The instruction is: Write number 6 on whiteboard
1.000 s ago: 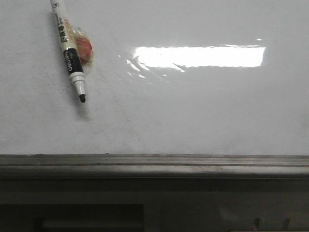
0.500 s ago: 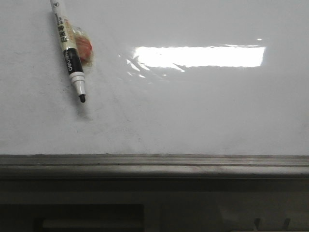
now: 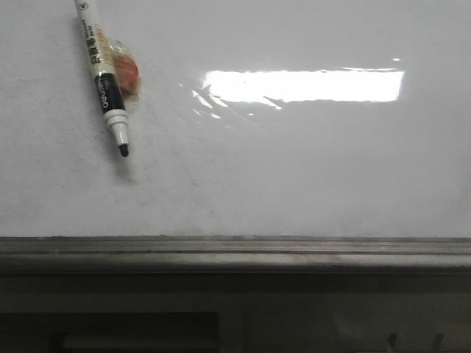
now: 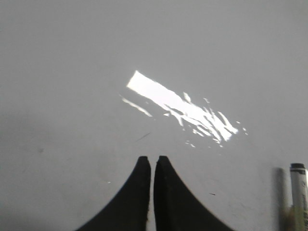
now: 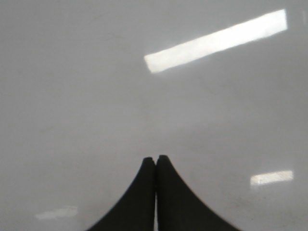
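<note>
Both end effectors closed, empty: left (image 4: 151, 163), right (image 5: 155, 161). Whiteboard (image 3: 294, 169) bare, no 6 yet. Marker (image 3: 103, 73) at 10 o'clock; left should open wide, grip mid-barrel.

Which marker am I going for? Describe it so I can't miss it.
On the whiteboard, look left of the bright glare, near the far edge. The marker lies slanted there, uncapped black tip toward the ledge. Its white barrel with a black band sets it apart from the small red piece beside it.
</note>
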{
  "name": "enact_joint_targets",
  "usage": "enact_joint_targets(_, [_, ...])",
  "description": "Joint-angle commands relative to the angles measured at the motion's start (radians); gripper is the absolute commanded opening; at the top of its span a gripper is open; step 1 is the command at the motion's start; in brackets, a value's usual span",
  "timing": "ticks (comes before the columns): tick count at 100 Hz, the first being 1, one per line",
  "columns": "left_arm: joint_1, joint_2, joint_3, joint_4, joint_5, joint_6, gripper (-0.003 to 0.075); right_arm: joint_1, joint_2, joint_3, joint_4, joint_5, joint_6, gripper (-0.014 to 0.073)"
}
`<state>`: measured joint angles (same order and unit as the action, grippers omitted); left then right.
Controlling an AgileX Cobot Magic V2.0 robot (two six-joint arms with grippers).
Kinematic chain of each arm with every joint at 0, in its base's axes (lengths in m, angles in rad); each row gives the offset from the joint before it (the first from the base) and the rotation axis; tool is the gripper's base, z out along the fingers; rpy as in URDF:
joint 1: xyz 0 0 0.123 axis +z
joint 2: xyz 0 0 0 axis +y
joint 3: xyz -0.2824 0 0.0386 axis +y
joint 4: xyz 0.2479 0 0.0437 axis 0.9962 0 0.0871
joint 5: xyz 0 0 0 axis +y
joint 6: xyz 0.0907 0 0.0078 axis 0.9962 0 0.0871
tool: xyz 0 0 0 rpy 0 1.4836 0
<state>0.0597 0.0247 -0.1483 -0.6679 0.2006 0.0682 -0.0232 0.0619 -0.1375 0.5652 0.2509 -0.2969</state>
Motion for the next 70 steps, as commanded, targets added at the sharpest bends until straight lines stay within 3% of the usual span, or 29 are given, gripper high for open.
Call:
enact_joint_targets(1, [-0.007,0.098,-0.139,0.104,0.07,0.01,-0.002,-0.006,0.118,-0.113,-0.048,0.054,-0.002,-0.006])
enact_joint_targets(21, [-0.015,0.345,-0.367,0.143,0.347,0.172,-0.002,-0.006,0.393,-0.31,-0.072,0.229,-0.002,-0.0066])
enact_joint_targets(38, [-0.115,0.446,-0.413,0.118,0.359,0.191,-0.0018,-0.002,0.511,-0.399,-0.066,0.294,-0.059,-0.0039])
enact_joint_targets(43, [-0.148,0.459,-0.413,0.118,0.359,0.204,-0.0011,-0.002,0.523,-0.409,-0.052,0.312,-0.074,0.0016])
enact_joint_targets(51, [-0.2,0.48,-0.413,0.112,0.359,0.209,0.0046,-0.002,0.527,-0.415,-0.044,0.322,-0.078,0.0181])
enact_joint_targets(60, [-0.242,0.508,-0.413,0.081,0.337,0.209,0.0188,-0.002,0.527,-0.415,-0.029,0.322,-0.078,0.0401])
enact_joint_targets(70, [-0.287,0.547,-0.413,0.054,0.29,0.213,0.0395,-0.002,0.527,-0.415,-0.016,0.322,-0.081,0.05])
